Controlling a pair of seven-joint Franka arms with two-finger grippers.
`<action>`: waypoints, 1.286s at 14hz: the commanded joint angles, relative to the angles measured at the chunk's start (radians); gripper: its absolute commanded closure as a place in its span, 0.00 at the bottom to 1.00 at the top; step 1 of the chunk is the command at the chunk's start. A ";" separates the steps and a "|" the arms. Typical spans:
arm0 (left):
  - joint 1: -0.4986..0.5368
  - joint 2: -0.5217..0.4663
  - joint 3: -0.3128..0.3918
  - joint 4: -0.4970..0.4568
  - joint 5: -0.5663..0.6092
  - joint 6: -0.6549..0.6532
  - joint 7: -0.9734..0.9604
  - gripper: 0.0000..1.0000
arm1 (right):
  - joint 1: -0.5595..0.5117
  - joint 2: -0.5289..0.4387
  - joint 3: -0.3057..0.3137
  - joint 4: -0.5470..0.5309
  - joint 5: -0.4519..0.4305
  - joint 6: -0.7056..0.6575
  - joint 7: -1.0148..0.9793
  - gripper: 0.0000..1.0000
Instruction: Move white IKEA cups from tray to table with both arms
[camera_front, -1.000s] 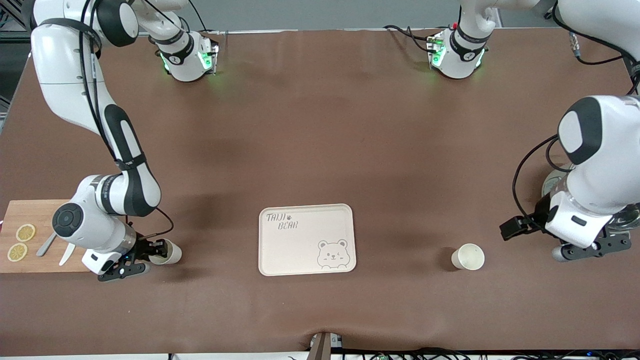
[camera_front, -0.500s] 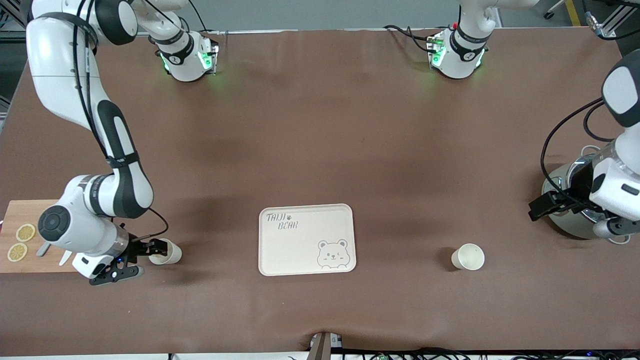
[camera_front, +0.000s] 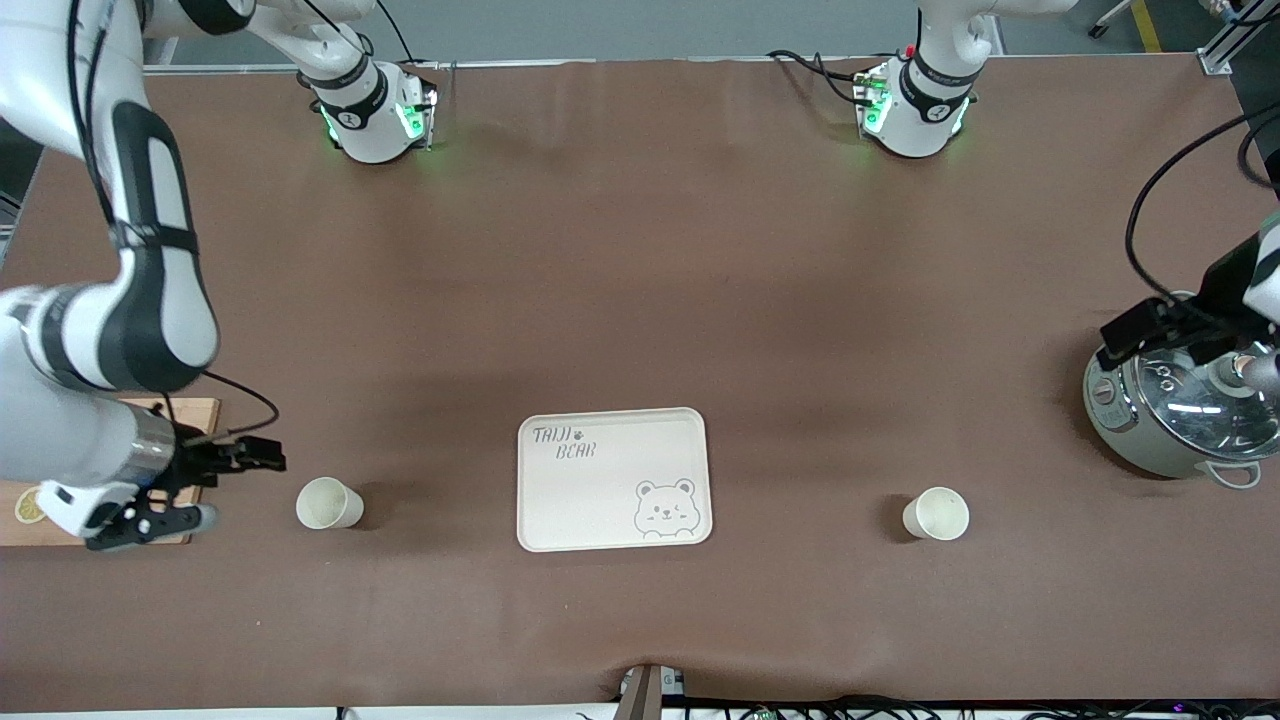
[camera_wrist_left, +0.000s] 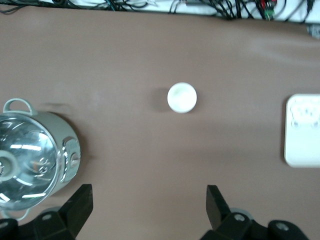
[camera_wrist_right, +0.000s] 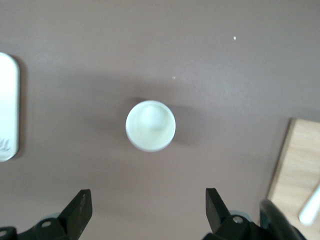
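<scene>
Two white IKEA cups stand upright on the brown table, one on each side of the cream bear tray (camera_front: 612, 478). The cup (camera_front: 328, 503) toward the right arm's end also shows in the right wrist view as cup (camera_wrist_right: 150, 125). My right gripper (camera_front: 240, 490) hangs open and empty over the table between that cup and the wooden board. The cup (camera_front: 937, 514) toward the left arm's end shows in the left wrist view as cup (camera_wrist_left: 182, 97). My left gripper (camera_front: 1175, 358) is open and empty over the steel pot's edge, well apart from its cup. Both wrist views show wide jaws, left gripper (camera_wrist_left: 150, 200) and right gripper (camera_wrist_right: 148, 202).
A lidded steel pot (camera_front: 1180, 410) sits at the left arm's end of the table. A wooden board (camera_front: 195, 408) with a lemon slice (camera_front: 30, 508) lies at the right arm's end, mostly hidden by the right arm. The tray edge (camera_wrist_left: 303, 130) shows in the left wrist view.
My right gripper opened, let go of its cup and drew back toward the board. My left arm pulled away from the other cup to over the pot. Both cups stayed put.
</scene>
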 joint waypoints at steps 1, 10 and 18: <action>0.041 -0.058 -0.010 -0.044 -0.010 -0.032 0.039 0.00 | -0.012 -0.114 0.008 -0.027 -0.021 -0.097 0.032 0.00; 0.041 -0.192 -0.010 -0.173 -0.011 -0.026 0.021 0.00 | -0.021 -0.295 -0.039 -0.028 -0.061 -0.217 0.118 0.00; 0.045 -0.179 -0.004 -0.145 0.004 -0.031 0.039 0.00 | -0.041 -0.294 -0.041 -0.033 -0.063 -0.219 0.117 0.00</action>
